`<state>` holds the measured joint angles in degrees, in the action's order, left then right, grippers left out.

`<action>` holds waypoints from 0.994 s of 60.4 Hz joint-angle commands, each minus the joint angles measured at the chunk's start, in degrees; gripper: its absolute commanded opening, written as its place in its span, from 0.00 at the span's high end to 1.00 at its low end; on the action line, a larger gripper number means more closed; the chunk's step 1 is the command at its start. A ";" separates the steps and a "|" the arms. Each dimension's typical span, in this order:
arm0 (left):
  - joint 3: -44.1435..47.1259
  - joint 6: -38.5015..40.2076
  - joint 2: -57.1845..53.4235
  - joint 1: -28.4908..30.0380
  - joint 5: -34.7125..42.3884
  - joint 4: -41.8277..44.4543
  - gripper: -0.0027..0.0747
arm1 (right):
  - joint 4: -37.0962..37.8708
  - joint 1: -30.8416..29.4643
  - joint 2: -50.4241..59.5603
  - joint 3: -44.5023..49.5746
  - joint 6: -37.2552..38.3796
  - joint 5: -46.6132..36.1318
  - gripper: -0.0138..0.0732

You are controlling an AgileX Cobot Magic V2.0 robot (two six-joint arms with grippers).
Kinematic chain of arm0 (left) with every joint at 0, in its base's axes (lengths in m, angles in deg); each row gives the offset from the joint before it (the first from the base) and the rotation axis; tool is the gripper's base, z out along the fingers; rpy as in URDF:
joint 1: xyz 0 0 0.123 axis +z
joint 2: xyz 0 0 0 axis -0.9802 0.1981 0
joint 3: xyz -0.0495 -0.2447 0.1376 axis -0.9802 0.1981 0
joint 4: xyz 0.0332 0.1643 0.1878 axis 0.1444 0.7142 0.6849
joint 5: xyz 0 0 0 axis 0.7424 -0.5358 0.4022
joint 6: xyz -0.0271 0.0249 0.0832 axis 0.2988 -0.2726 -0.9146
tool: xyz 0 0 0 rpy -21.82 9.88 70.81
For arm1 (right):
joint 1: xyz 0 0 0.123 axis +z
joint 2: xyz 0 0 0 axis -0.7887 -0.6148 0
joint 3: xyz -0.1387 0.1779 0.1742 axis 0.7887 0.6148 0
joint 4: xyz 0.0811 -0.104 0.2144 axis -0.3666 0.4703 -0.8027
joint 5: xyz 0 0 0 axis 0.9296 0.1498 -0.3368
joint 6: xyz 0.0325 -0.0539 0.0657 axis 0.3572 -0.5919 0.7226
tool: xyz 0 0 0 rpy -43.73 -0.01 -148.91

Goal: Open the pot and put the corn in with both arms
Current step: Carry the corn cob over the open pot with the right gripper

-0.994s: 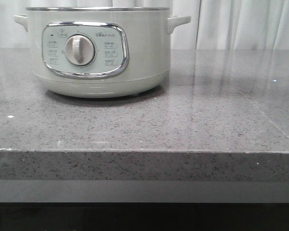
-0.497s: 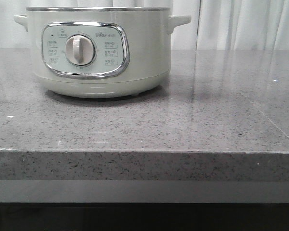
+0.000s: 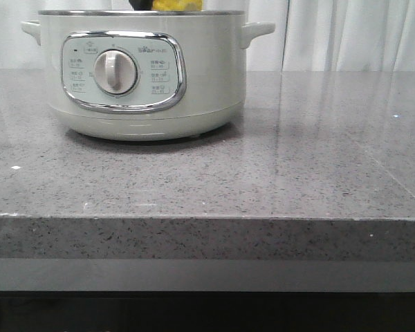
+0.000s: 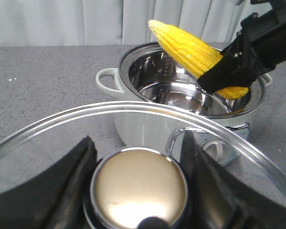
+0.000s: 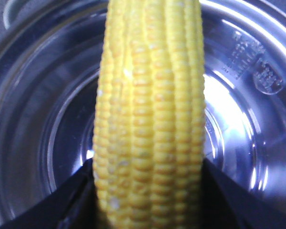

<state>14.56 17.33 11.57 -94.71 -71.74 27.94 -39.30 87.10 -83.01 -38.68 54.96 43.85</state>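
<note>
The pale-green pot [image 3: 142, 72] stands open at the back left of the counter; its steel inside shows in the left wrist view [image 4: 181, 98] and the right wrist view [image 5: 238, 124]. My right gripper [image 5: 150, 191] is shut on the yellow corn [image 5: 150, 114], held tilted over the pot's mouth [image 4: 193, 50]. Only the corn's lower end [image 3: 176, 5] shows above the rim in the front view. My left gripper [image 4: 138, 179] is shut on the round brass knob [image 4: 139, 183] of the glass lid [image 4: 52, 129], held off to the side of the pot.
The grey speckled counter [image 3: 277, 173] runs to a front edge [image 3: 207, 218]. White curtains [image 3: 353, 34] hang behind it.
The corn and a dark gripper part have come into the front view above the pot's rim. The pot has not moved.
</note>
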 commanded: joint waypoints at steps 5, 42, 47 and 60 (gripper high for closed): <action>-2.28 0.43 -0.24 0.03 8.40 -0.67 0.68 | 1.21 0.01 2.43 -2.06 -0.70 -1.91 0.53; -2.28 0.43 -0.24 0.03 8.48 -0.67 0.68 | 1.21 -0.05 6.90 -1.30 2.87 -1.08 0.23; -2.28 0.43 -0.24 0.03 8.48 -0.67 0.68 | 1.14 -0.05 10.22 1.65 3.17 -2.54 0.23; -2.28 0.43 -0.24 0.03 8.48 -0.67 0.68 | -0.80 -0.05 22.94 18.64 3.17 -13.60 0.23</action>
<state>14.56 17.33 11.57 -94.71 -71.74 27.94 -39.23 87.10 -67.74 -25.13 57.95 38.07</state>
